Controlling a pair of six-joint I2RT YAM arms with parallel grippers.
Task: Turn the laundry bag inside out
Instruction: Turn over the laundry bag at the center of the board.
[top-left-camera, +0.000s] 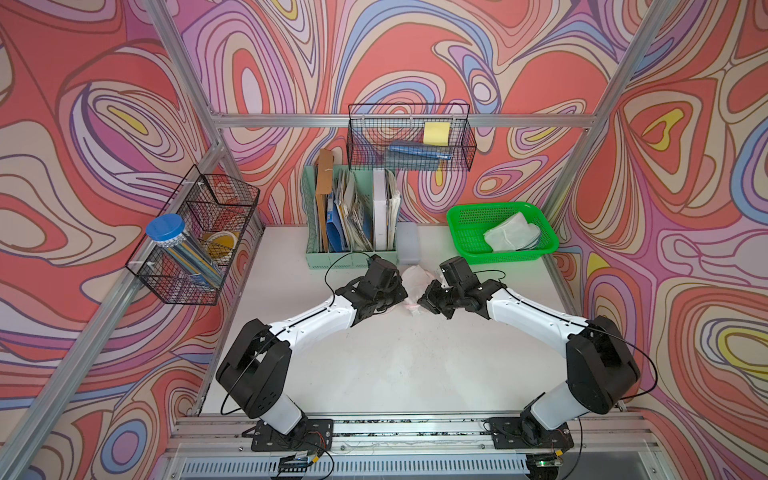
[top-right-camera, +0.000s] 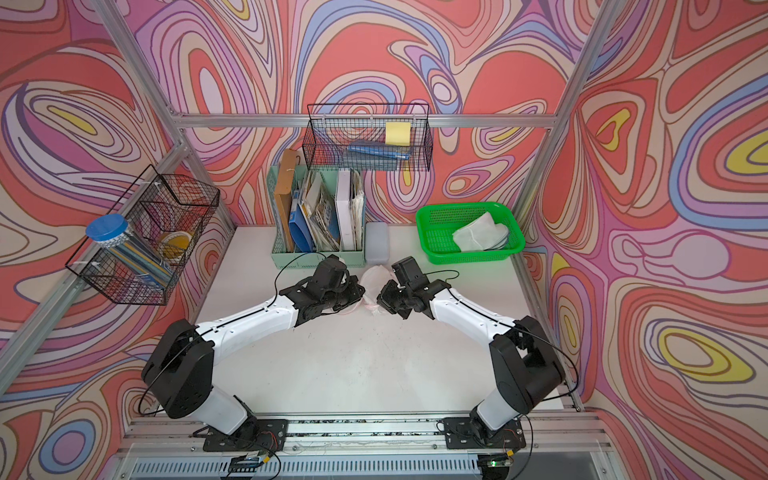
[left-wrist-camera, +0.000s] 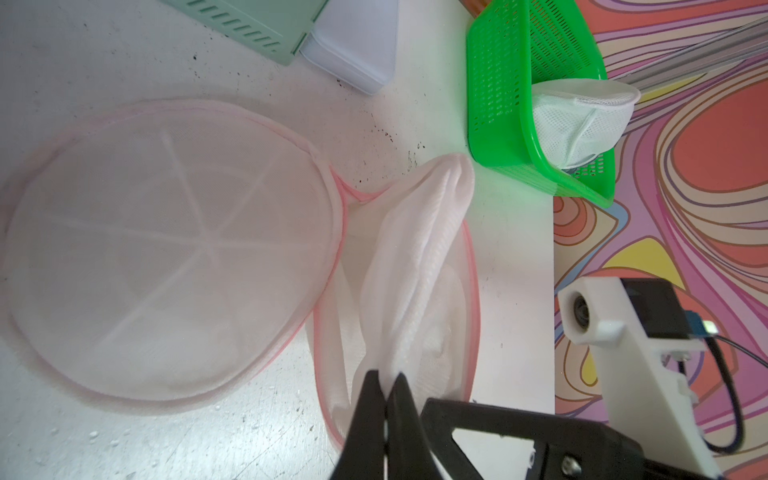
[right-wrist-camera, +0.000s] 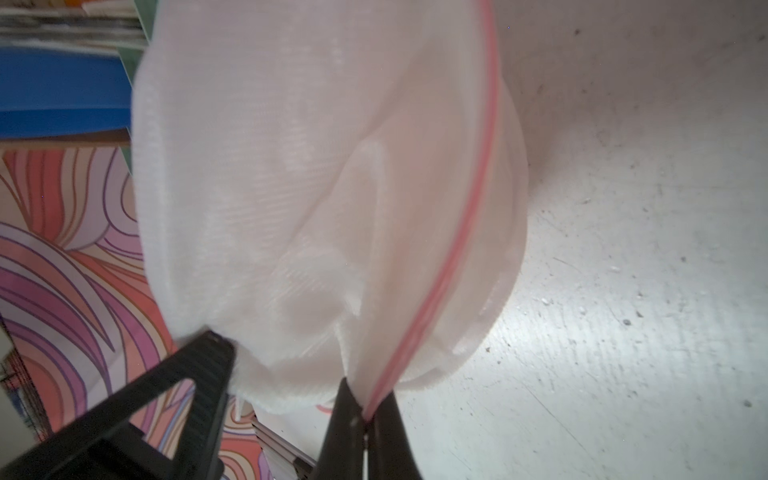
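The laundry bag (left-wrist-camera: 166, 249) is pale pink mesh with a pink trim. Its round panel lies flat on the white table, and a bunched fold of mesh (left-wrist-camera: 415, 257) rises from it. My left gripper (left-wrist-camera: 388, 380) is shut on the end of that fold. My right gripper (right-wrist-camera: 368, 409) is shut on the pink-trimmed edge (right-wrist-camera: 469, 216), with the bag billowing in front of it. In both top views the bag (top-left-camera: 411, 276) (top-right-camera: 371, 282) shows as a small pink bundle between the left gripper (top-left-camera: 398, 296) and the right gripper (top-left-camera: 424, 298), which face each other closely.
A green basket (top-left-camera: 465, 232) holding white mesh bags stands at the back right. A mint file organiser (top-left-camera: 353, 255) and a translucent box (top-left-camera: 409, 245) stand just behind the bag. Wire baskets hang on the left frame (top-left-camera: 195, 249) and the back rail (top-left-camera: 411, 137).
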